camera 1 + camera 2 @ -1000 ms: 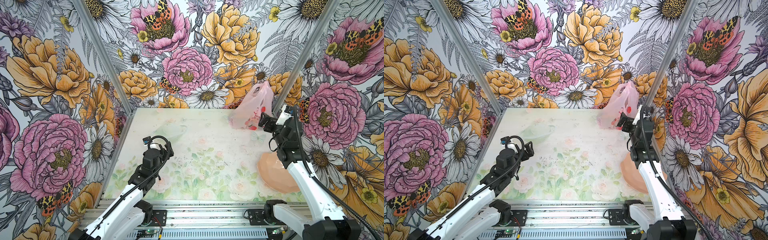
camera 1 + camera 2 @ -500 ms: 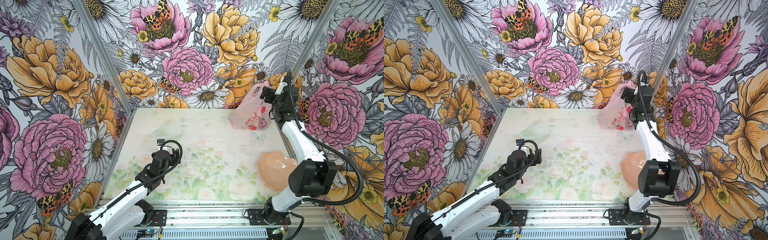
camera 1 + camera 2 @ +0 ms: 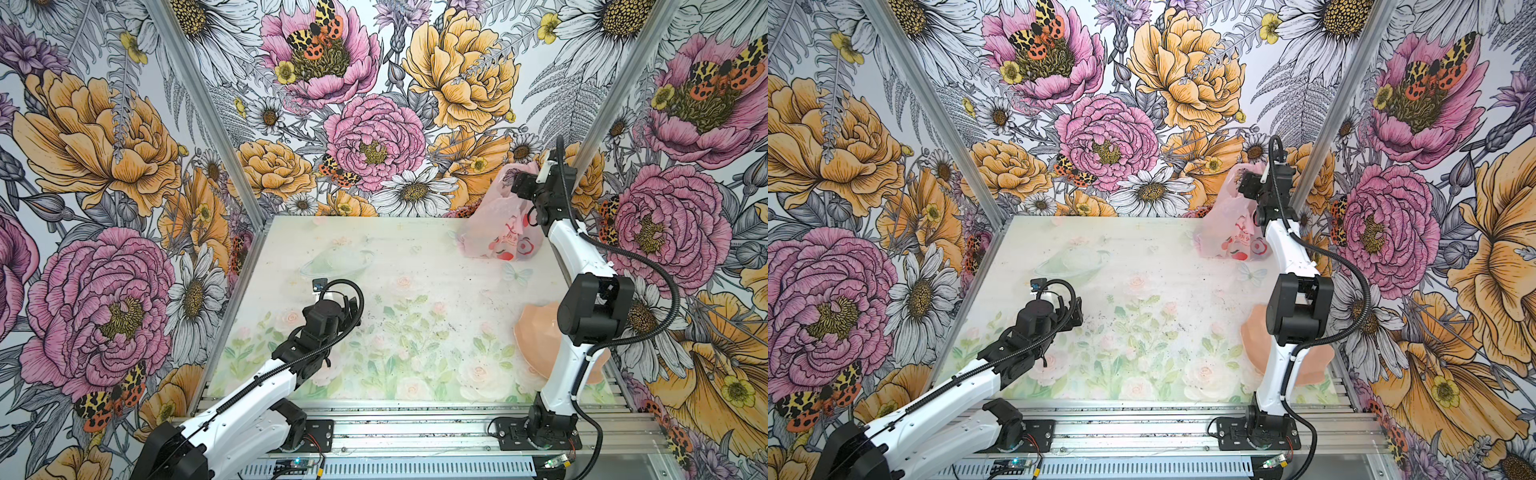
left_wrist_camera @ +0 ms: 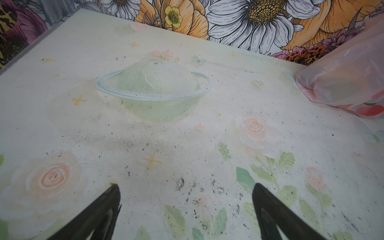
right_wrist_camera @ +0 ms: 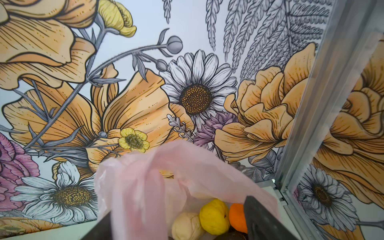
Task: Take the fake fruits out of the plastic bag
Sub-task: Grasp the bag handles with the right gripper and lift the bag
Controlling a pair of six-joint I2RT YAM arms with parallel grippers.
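The plastic bag, pale pink with red print, stands at the table's far right corner against the back wall. My right gripper is at the top of the bag, by its handles. In the right wrist view the right gripper is open, its fingers wide apart with the bag's pink film draped between them. Through the bag's mouth I see fake fruits: a yellow citrus, an orange and a cream pear. My left gripper is open and empty, low over the table's left middle.
A peach scalloped plate lies at the near right, partly behind the right arm. The metal corner post and the walls stand close round the bag. In the left wrist view the bag sits well ahead, beside the back wall.
The right arm has moved forward to the bag's top, where the film now lies between the fingers. The left arm has barely moved.
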